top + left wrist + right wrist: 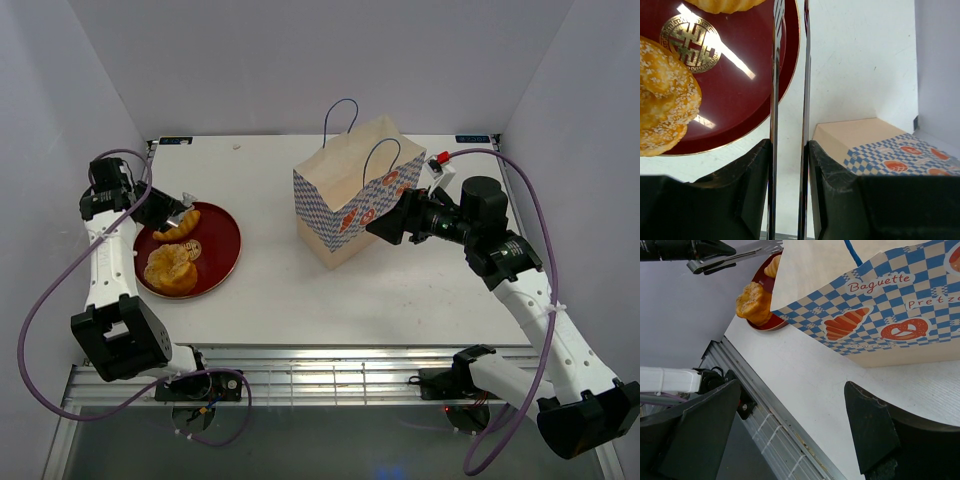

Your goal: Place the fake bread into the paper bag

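Tongs (776, 75) sit pinched in the left gripper (789, 146), fingers nearly closed on the two silver blades. The blades run straight ahead from the tips, a narrow gap between them, no bread seen in it. Bread (168, 268) lies left of the blades on the plate (740, 100): sesame bun (665, 95) nearest, croissant (178, 229) farther, near the blade ends; contact cannot be told. The left arm is much the nearer. The plate rim crosses under the blades. Bag (345, 195) stands upright, well off to the fingers' right, with bare table (270, 300) between. Right gripper (791, 390) has its fingers spread wide and empty, the bag just ahead.
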Robot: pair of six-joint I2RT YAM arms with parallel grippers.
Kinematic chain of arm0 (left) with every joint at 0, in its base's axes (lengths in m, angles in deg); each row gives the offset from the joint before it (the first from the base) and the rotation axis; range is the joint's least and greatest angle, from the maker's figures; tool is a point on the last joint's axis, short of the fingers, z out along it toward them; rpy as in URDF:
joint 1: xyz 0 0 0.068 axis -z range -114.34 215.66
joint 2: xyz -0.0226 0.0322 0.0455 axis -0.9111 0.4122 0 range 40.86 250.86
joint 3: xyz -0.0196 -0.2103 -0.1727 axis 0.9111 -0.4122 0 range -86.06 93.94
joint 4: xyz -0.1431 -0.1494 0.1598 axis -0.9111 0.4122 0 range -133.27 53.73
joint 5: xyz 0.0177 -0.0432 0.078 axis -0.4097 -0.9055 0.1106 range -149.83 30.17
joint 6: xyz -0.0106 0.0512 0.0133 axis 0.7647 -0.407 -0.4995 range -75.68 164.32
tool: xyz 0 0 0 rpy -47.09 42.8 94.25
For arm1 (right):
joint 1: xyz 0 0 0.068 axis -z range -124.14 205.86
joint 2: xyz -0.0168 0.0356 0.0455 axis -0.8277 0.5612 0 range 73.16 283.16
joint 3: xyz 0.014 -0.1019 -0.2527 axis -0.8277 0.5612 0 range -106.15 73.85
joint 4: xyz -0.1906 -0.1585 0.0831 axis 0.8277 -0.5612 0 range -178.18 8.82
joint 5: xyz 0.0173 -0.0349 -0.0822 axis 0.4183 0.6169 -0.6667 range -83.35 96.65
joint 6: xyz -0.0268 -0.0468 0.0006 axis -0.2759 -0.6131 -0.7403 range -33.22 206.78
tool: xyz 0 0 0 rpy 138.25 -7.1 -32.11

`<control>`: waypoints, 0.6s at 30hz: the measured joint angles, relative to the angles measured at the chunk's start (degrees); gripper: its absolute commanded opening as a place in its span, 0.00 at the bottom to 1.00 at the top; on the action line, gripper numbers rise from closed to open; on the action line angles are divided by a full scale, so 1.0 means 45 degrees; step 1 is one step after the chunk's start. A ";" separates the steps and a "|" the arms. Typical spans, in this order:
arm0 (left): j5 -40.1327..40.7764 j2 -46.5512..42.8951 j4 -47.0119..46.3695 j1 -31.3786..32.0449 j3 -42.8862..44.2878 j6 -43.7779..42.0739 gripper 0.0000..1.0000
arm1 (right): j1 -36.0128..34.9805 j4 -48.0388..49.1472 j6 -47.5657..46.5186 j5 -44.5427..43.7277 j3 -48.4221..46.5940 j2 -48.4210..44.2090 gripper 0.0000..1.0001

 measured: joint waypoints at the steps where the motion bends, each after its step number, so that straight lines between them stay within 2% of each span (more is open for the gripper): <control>1: -0.0102 0.0083 0.0000 -0.0058 0.0000 0.0306 0.45 | 0.0000 0.0000 0.0000 0.0000 0.0000 -0.0024 0.90; 5: -0.0311 0.0359 0.0005 -0.0345 -0.0107 0.1345 0.51 | 0.0000 0.0000 0.0000 0.0000 -0.0005 -0.0044 0.90; 18: -0.1122 0.0733 -0.0107 -0.1268 -0.0369 0.3463 0.59 | 0.0000 0.0000 0.0058 0.0000 -0.0019 -0.0049 0.90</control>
